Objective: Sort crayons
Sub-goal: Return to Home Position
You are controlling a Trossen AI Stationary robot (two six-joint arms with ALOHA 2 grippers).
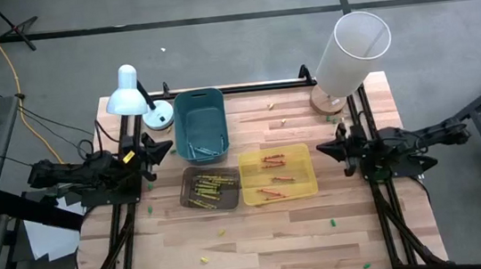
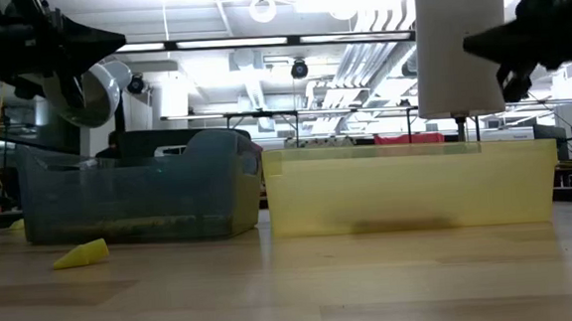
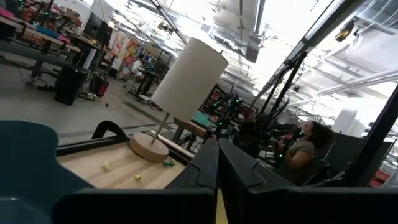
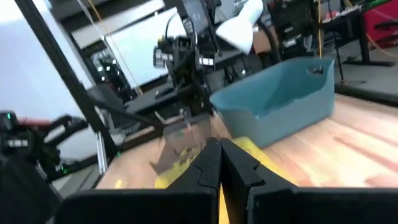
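I log thin stick-shaped crayons (image 1: 212,187) inside the smoky dark bin (image 1: 184,191), yellow translucent bin (image 1: 312,172) and teal plastic bin (image 1: 198,94). Left gripper (image 1: 168,147), right gripper (image 1: 320,149): fingers pressed together, empty, flanking the bins.

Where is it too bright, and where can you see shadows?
Low view: ceiling lights glare white, so the left arm and right arm look black; the yellow bin drops a soft shadow on the table. Left wrist view: the ceiling behind the white lamp shade is washed out.

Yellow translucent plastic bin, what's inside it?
Thin red-orange crayons lie on the floor of the yellow bin, seen from above. In the low view its cloudy wall hides them.
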